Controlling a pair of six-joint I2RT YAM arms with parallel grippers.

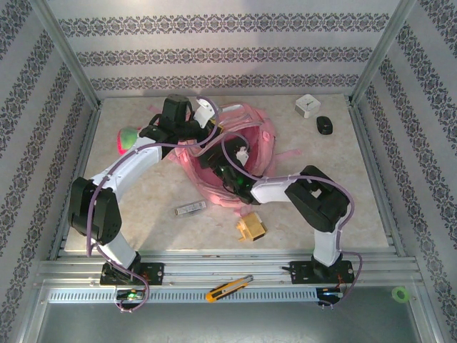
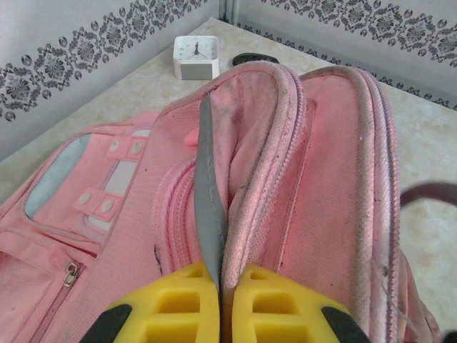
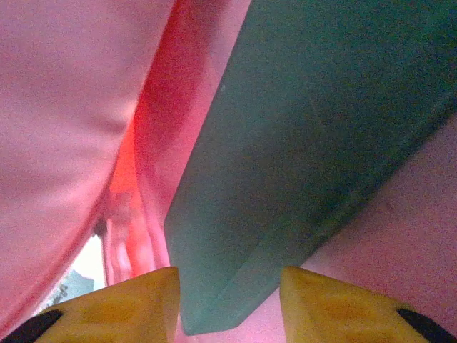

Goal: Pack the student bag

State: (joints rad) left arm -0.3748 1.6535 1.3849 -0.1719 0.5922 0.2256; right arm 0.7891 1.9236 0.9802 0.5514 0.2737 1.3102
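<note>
Nearest the arm bases, a yellow block (image 1: 251,229) and a small grey bar (image 1: 191,209) lie on the table (image 1: 343,207). Beyond them, at the table's middle, lies the pink backpack (image 1: 250,128). The right pincer (image 3: 228,286) reaches inside it, with pink lining all around. A dark green slab (image 3: 307,143) sits between its yellow fingers, close against both, but whether it is clamped cannot be told. The left pincer (image 2: 221,275) is clenched on the grey-edged rim (image 2: 209,193) of the backpack's opening, which stands upright. Farther back are a plush toy (image 1: 127,139) at the left and a white clock (image 2: 196,57) and a black thing (image 1: 325,125) at the right.
</note>
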